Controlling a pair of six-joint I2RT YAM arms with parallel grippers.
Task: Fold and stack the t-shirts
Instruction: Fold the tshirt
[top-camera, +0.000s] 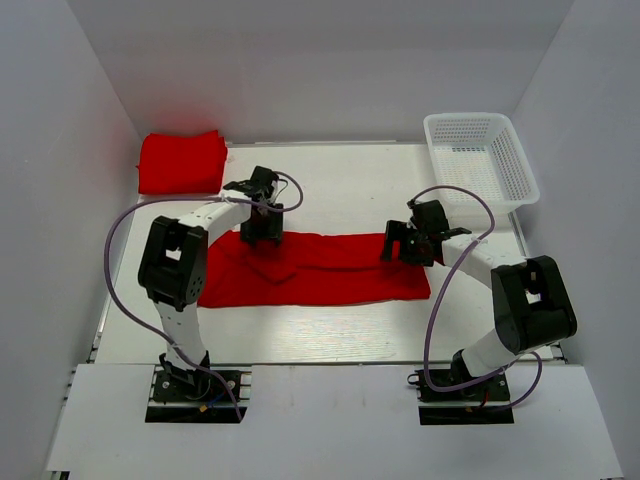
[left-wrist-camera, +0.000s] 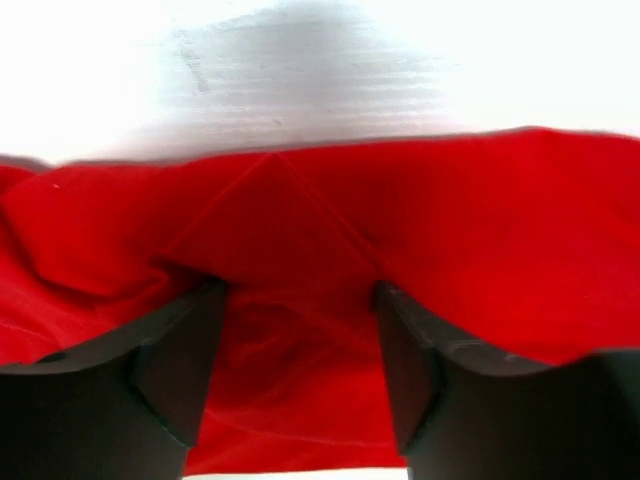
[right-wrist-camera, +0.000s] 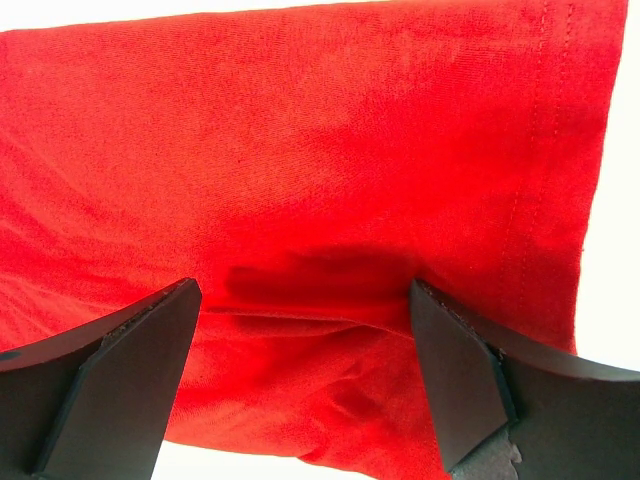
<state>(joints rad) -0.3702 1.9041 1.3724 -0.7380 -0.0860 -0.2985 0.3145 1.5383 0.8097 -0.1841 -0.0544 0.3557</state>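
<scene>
A red t-shirt (top-camera: 320, 268) lies folded into a long band across the middle of the table. My left gripper (top-camera: 262, 238) is open and is at the back of its left half; the cloth (left-wrist-camera: 300, 230) bunches between the fingers (left-wrist-camera: 180, 360). My right gripper (top-camera: 408, 252) is open over the shirt's far right end, fingers (right-wrist-camera: 455, 370) astride a fold of the cloth (right-wrist-camera: 300, 150). A second red t-shirt (top-camera: 182, 161) sits folded at the back left corner.
A white plastic mesh basket (top-camera: 480, 158) stands at the back right. White walls close in the table on the left, back and right. Purple cables loop from both arms.
</scene>
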